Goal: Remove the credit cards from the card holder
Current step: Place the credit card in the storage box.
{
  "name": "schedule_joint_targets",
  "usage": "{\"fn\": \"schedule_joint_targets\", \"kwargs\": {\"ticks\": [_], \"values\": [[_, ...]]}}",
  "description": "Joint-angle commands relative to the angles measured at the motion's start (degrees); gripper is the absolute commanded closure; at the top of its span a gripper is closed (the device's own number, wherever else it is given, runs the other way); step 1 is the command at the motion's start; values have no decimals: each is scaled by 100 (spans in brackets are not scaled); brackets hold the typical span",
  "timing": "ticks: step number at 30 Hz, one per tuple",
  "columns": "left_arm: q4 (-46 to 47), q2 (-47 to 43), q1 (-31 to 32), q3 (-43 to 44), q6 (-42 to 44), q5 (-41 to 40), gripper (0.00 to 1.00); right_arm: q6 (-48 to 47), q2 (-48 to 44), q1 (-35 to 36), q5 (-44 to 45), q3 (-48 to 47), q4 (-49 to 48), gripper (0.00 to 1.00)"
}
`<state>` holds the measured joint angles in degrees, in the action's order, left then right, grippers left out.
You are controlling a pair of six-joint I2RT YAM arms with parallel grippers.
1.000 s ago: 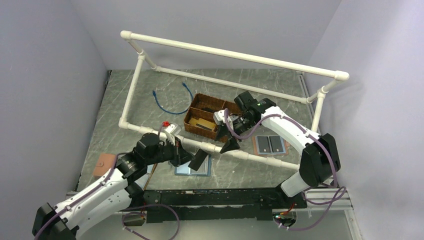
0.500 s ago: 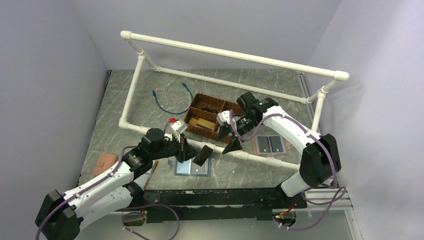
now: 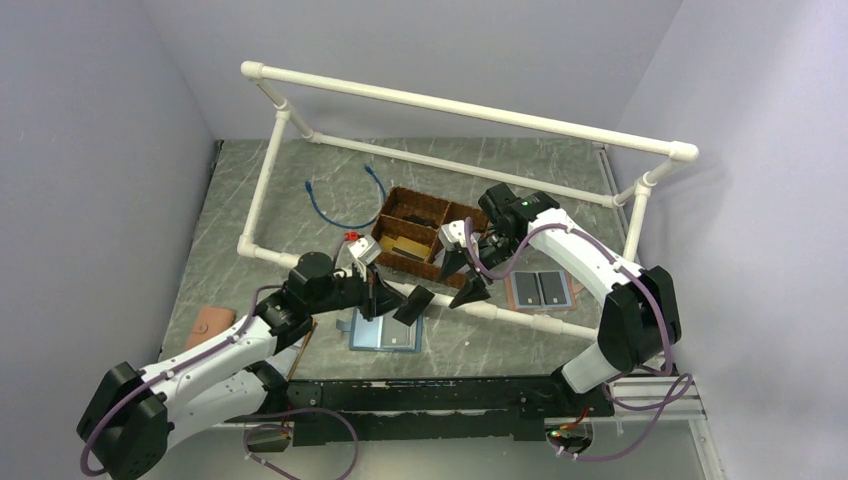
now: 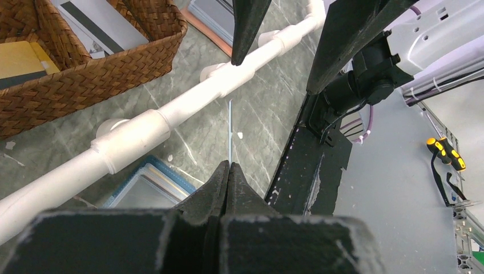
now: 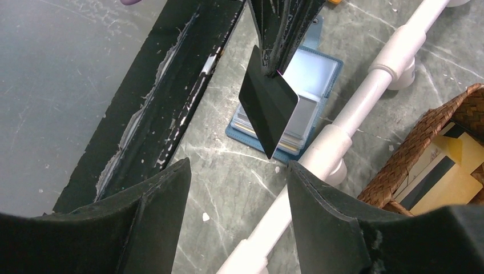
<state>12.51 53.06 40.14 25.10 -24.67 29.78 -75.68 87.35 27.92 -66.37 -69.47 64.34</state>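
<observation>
My left gripper [image 3: 388, 298] is shut on a black credit card [image 3: 414, 303] and holds it in the air just above the slate-blue card holder [image 3: 384, 336], which lies open on the table. In the left wrist view the card [image 4: 230, 128] shows edge-on as a thin line sticking out of the shut fingertips [image 4: 229, 166]. My right gripper [image 3: 461, 277] is open and empty, hovering over the white pipe just right of the card. In the right wrist view the card [image 5: 268, 105] hangs in front of the open gripper [image 5: 237, 211], with the holder [image 5: 314, 80] behind it.
A white PVC pipe frame [image 3: 500, 311] crosses between the arms. A wicker basket [image 3: 412, 236] with cards stands behind it. A brown holder with two grey cards [image 3: 540, 290] lies to the right, an orange-tan holder [image 3: 210, 325] far left, a blue cable [image 3: 340, 205] at the back.
My left gripper has carried the black card up and to the right, closer to the right gripper. The right gripper has stayed open and shifted only slightly.
</observation>
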Motion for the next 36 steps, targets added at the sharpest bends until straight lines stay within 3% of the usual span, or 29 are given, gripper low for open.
{"fn": "schedule_joint_targets", "kwargs": {"ticks": [1, 16, 31, 36], "values": [[517, 113, 2, 82, 142, 169, 100, -478, 99, -43, -289, -265, 333, 35], [874, 373, 107, 9, 68, 81, 100, -560, 130, -112, -280, -320, 446, 35], [1072, 786, 611, 204, 127, -286, 100, -492, 485, -71, -678, -282, 474, 35], [1098, 814, 669, 212, 124, -373, 100, -97, 573, 38, -582, -157, 105, 38]]}}
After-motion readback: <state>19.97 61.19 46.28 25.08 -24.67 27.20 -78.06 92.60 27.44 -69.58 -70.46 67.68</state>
